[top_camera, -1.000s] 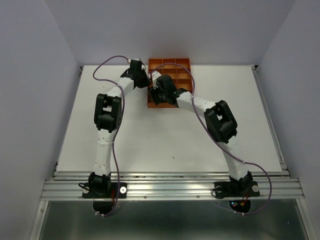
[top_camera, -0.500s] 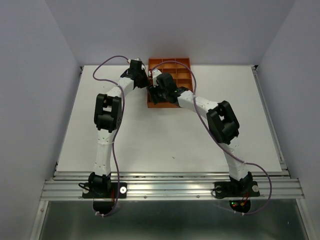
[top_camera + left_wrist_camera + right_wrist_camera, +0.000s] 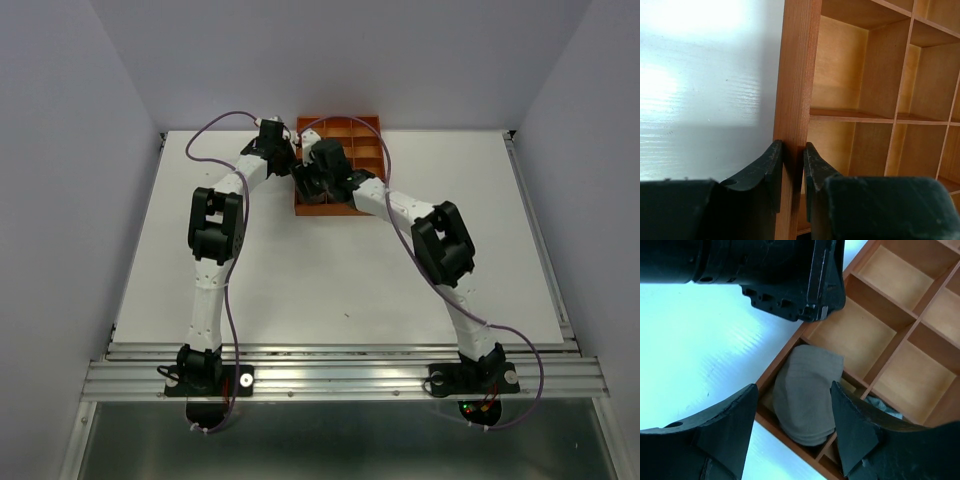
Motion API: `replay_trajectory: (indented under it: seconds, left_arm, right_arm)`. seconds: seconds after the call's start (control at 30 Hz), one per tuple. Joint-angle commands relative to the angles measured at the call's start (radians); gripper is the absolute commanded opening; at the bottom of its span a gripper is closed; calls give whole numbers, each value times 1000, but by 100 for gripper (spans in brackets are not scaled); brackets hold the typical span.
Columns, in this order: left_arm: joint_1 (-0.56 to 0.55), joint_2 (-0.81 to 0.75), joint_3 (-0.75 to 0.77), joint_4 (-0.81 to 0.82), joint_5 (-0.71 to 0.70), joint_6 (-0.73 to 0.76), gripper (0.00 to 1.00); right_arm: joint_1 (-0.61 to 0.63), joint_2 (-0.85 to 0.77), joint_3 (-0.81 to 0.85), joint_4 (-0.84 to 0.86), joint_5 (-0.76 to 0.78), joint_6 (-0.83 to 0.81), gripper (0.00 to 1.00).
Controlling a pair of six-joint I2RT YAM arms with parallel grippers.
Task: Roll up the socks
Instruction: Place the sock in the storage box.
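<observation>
A rolled taupe-grey sock (image 3: 807, 395) lies in the corner compartment of the orange tray (image 3: 890, 347). My right gripper (image 3: 794, 390) hangs open just above it, one finger on each side, not touching it. A bit of pale grey fabric (image 3: 882, 408), seemingly another sock, shows in the adjoining compartment behind the right finger. My left gripper (image 3: 792, 155) is shut on the tray's left wall (image 3: 795, 75), one finger outside and one inside. In the top view both grippers, left (image 3: 290, 160) and right (image 3: 312, 185), meet at the tray's (image 3: 365, 135) near-left corner and hide the socks.
The tray stands at the back middle of the white table (image 3: 330, 270). Its other compartments (image 3: 840, 65) show bare wood. The left wrist's black body (image 3: 785, 275) hangs close above and beyond the right gripper. Grey walls close in the table's sides.
The right wrist has shifted a little farther back and left over the tray's corner. The left arm has held still on the tray wall.
</observation>
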Motion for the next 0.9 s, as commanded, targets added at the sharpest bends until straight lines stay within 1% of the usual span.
replay_trajectory:
  seconds: [0.0, 0.33, 0.43, 0.47, 0.57, 0.77, 0.8, 0.87]
  left_arm:
    - [17, -1, -17, -6, 19, -73, 0]
    - [17, 0, -17, -6, 18, -75, 0]
    - [17, 2, -14, -6, 16, -76, 0]
    - [17, 3, -14, -7, 15, -78, 0]
    - [19, 4, -9, -7, 15, -79, 0]
    - [17, 5, -8, -9, 15, -81, 0]
    - [19, 5, -6, -9, 15, -82, 0]
    - [19, 7, -5, -9, 18, -84, 0]
  right_arm:
    - [10, 55, 88, 49, 46, -24, 66]
    - [1, 134, 141, 49, 54, -26, 66]
    - [1, 134, 131, 44, 17, -17, 65]
    - [1, 132, 127, 42, -30, -15, 66]
    - [1, 132, 113, 33, -79, 3, 65]
    - [1, 102, 38, 25, -132, 34, 64]
    - [1, 97, 32, 32, -135, 69, 64]
    - [1, 100, 26, 39, -133, 72, 64]
